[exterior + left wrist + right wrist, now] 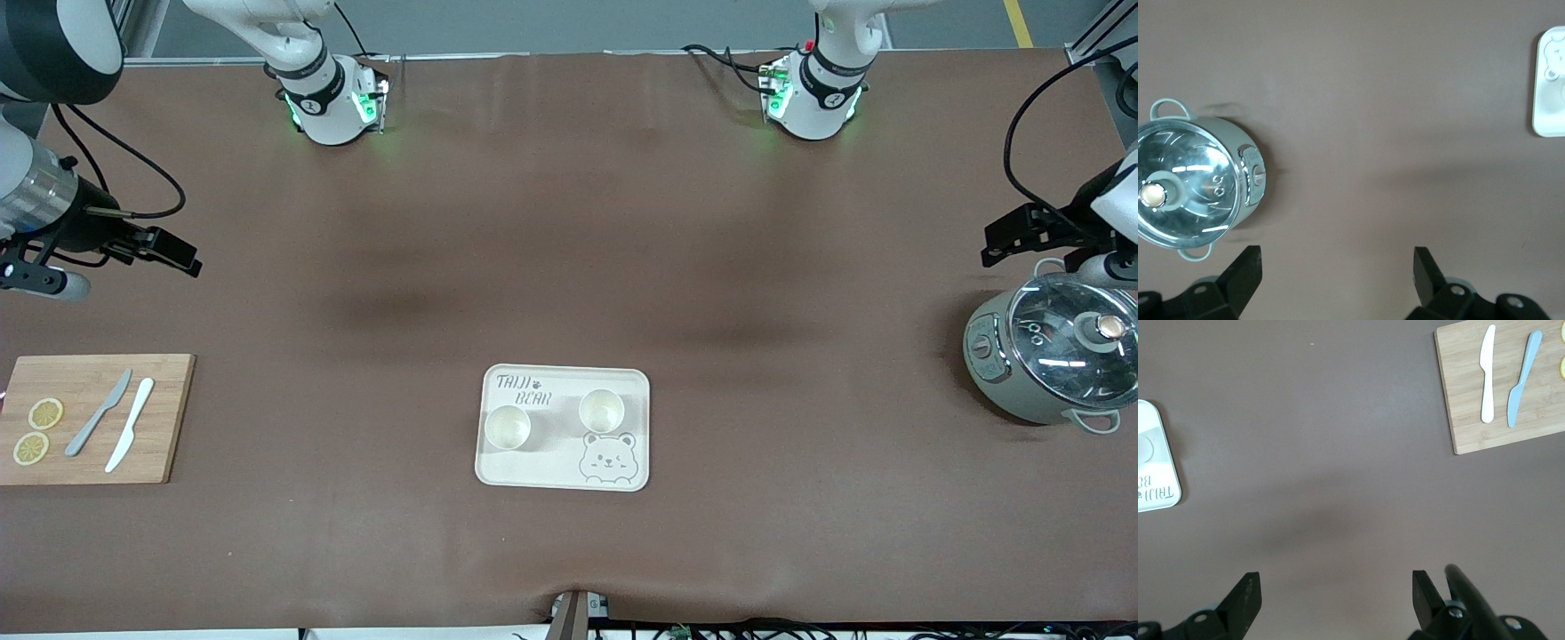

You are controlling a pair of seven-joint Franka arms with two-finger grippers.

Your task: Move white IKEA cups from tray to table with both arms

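Observation:
Two white IKEA cups stand upright on a cream bear tray (pixel 551 471) in the middle of the table, near the front camera. One cup (pixel 508 428) is toward the right arm's end, and the other cup (pixel 601 411) sits above the printed bear. My right gripper (pixel 182 253) (pixel 1336 580) hangs open and empty over bare table at the right arm's end. At the left arm's end, my left gripper (pixel 1000 244) (pixel 1337 257) is open and empty above the table beside the pot. Both grippers are far from the cups.
A grey-green pot with a glass lid (pixel 1053 356) (pixel 1195 183) sits at the left arm's end. A wooden cutting board (pixel 89 418) (pixel 1505 393) with two knives and two lemon slices lies at the right arm's end. Brown mat covers the table.

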